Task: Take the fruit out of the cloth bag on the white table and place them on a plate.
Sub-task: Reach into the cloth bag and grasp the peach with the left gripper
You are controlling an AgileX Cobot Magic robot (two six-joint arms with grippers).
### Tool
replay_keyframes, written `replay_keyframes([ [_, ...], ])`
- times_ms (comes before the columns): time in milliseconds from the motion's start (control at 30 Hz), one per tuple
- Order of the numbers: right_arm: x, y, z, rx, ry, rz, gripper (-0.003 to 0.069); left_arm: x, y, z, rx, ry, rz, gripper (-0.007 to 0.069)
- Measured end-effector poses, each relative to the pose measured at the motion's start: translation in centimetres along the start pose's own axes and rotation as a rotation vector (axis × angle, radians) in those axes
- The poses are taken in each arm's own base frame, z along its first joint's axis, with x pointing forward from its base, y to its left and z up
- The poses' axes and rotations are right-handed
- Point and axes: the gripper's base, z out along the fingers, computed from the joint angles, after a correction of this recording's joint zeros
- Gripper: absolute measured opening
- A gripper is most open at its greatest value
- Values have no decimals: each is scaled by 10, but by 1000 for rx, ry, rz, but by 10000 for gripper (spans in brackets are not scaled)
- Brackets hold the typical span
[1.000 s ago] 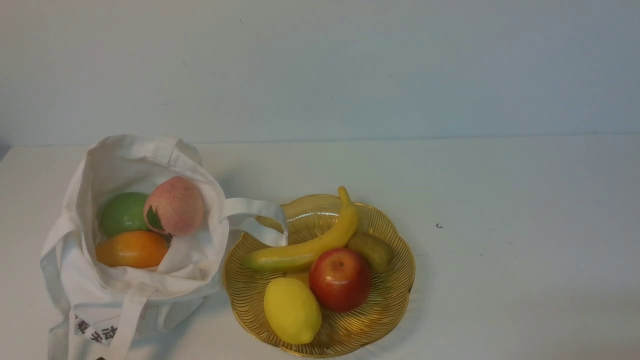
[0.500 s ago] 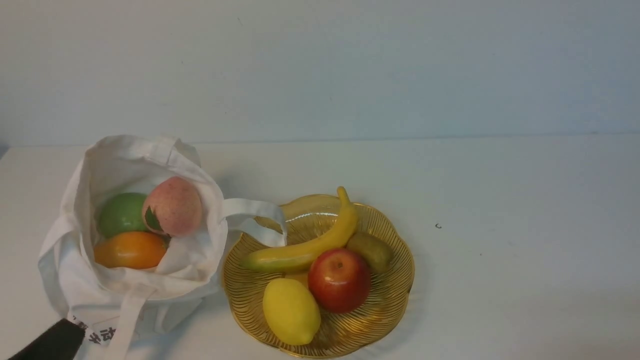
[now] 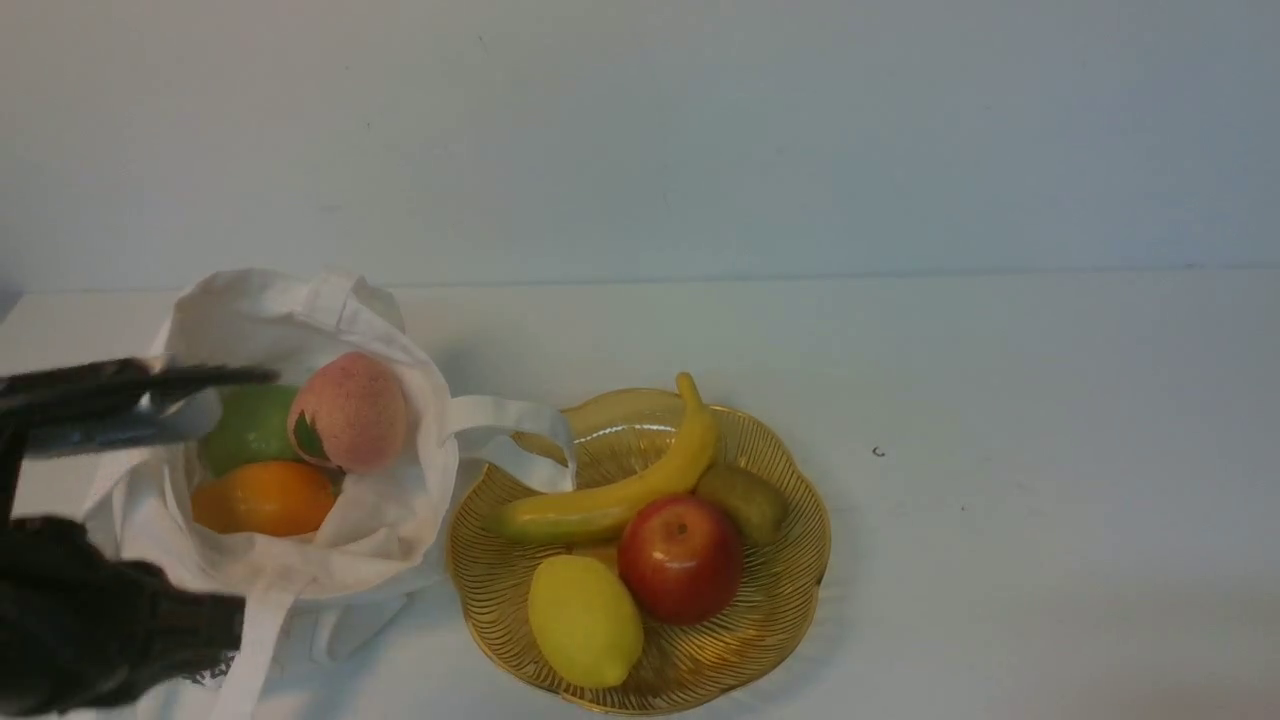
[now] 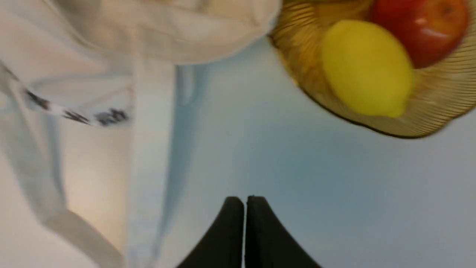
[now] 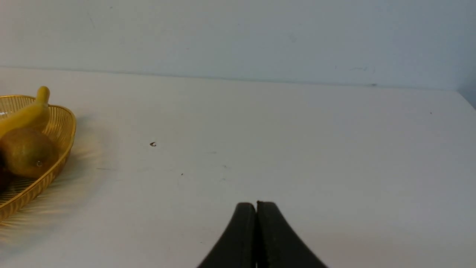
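The cloth bag [image 3: 385, 520] lies open on the white table [image 3: 1020, 400] at the left. Inside it sit the fruit: a pink peach [image 3: 350, 410], a green one [image 3: 245, 432] and an orange one [image 3: 265, 497]. My left gripper [image 3: 262, 376] is shut and empty, reaching in from the left over the bag's front side. Its wrist view shows the shut fingertips [image 4: 233, 203], the bag [image 4: 148, 33] and the plate [image 4: 442, 111]. The golden plate [image 3: 770, 620] stands right of the bag. My right gripper [image 5: 256, 204] is shut and empty over bare table, away from the plate [image 5: 68, 128].
On the plate lie a banana [image 3: 620, 495], a red apple [image 3: 680, 560], a lemon [image 3: 585, 620] and a kiwi [image 3: 742, 500]. One bag handle [image 3: 510, 440] drapes over the plate's far-left rim. A wall rises behind the table.
My left arm has come into the front view from the lower left and risen, its shut gripper now over the bag's front side. The bag's cloth has not shifted.
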Motion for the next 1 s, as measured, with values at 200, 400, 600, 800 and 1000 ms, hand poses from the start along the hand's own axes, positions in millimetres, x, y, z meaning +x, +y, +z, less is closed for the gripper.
replay_keyframes([
  [200,0,0,0,0,0,0,-15,-58,3,28,-54,72,27,4],
  [400,0,0,0,0,0,0,-15,-93,5,55,-60,106,23,128],
  [600,0,0,0,0,0,-1,-15,-120,5,77,-54,56,68,402],
  [800,0,0,0,0,0,-1,-15,-135,9,109,-43,35,135,622],
  [1000,0,0,0,0,0,-1,-15,-138,15,145,-51,44,161,641],
])
